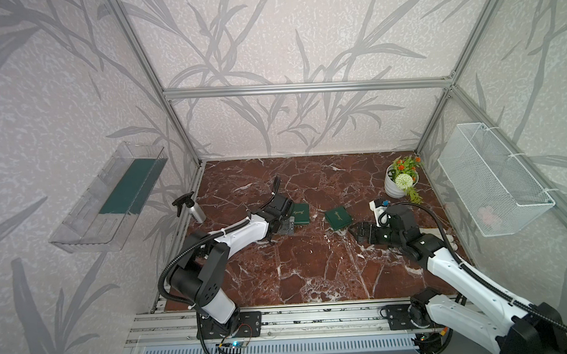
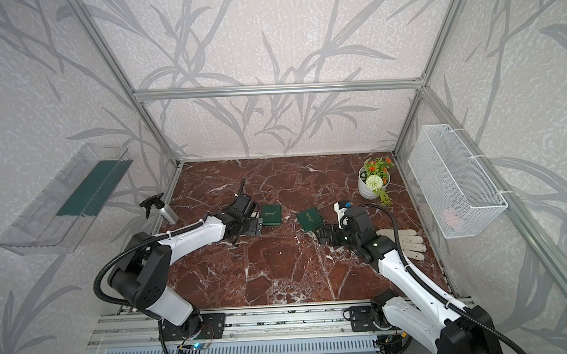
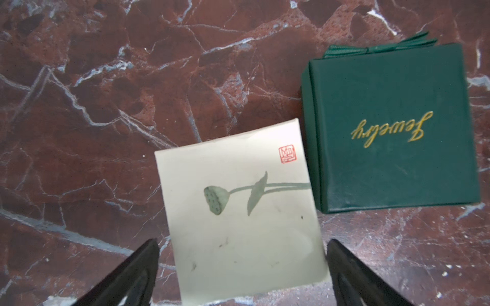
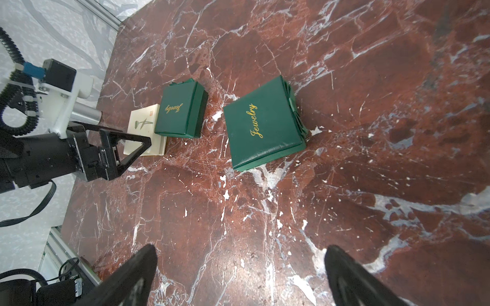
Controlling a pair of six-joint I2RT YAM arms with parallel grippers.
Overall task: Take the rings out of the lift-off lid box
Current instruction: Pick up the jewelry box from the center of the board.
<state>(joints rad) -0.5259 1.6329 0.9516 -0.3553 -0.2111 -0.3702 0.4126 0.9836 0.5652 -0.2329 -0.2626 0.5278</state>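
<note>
The left gripper (image 3: 241, 241), jaws apart, straddles the near end of a closed pale box (image 3: 238, 190) lying slightly skewed between them; no rings show, presumably inside; right gripper (image 4: 238, 247), jaws also apart, sits farther off over bare table (image 4: 344, 198).

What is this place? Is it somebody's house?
Probably not a house: it looks like a robot testing booth made homey. Two robot arms are bolted to a metal rail, bare metal bars frame the leafy wallpaper, and a flowerpot sits on the marbled table.
</note>
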